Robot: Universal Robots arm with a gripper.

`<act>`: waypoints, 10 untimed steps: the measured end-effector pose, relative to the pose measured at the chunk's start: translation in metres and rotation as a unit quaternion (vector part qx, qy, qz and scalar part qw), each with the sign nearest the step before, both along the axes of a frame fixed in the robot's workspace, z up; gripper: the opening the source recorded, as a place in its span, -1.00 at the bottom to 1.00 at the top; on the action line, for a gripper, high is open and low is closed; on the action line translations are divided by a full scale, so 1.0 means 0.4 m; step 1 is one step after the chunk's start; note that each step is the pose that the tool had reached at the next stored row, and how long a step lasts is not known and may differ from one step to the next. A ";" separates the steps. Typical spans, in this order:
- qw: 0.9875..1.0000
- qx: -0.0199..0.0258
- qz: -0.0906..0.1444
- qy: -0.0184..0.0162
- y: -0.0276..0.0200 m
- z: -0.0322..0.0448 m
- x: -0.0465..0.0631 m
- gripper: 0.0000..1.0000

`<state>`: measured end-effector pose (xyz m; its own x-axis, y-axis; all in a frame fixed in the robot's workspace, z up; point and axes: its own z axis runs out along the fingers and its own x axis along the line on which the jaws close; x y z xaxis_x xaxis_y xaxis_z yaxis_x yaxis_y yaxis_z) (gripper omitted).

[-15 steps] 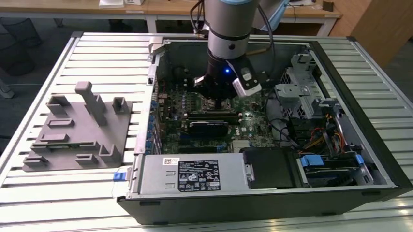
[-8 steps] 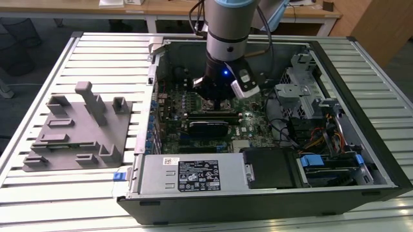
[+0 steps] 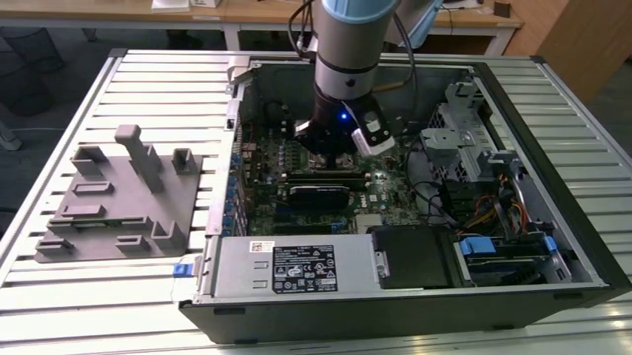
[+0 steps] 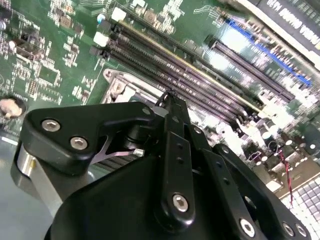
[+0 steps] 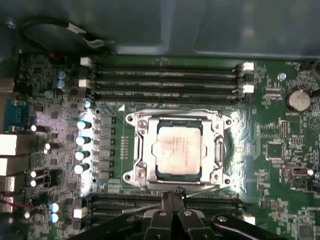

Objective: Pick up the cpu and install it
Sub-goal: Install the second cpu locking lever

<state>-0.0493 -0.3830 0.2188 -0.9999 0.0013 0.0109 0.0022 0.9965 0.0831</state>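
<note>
Already seated, the cpu (image 5: 179, 150) is seen lying flat inside the metal socket frame (image 5: 137, 150) on the green motherboard (image 5: 280, 150) in the first wrist view, between rows of memory slots (image 5: 165, 80). Just beside the socket, the hand (image 5: 173, 196) is held low with its fingertips pressed together on nothing. A grey tray (image 3: 114, 200) sits on the slatted surface (image 3: 148, 81) by the open computer case (image 3: 553, 214).

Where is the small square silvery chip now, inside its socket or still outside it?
Inside. In the first wrist view the small square silvery chip lies flat within the metal socket frame on the green motherboard.
</note>
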 end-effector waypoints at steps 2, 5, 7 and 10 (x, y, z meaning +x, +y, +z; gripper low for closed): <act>1.000 0.009 0.000 0.000 -0.008 -0.002 -0.003 -0.79; 1.000 0.017 0.000 0.000 -0.021 -0.005 -0.011 -0.79; 1.000 0.023 0.000 0.000 -0.029 -0.008 -0.018 -0.79; 1.000 0.029 0.000 0.000 -0.035 -0.014 -0.026 -0.79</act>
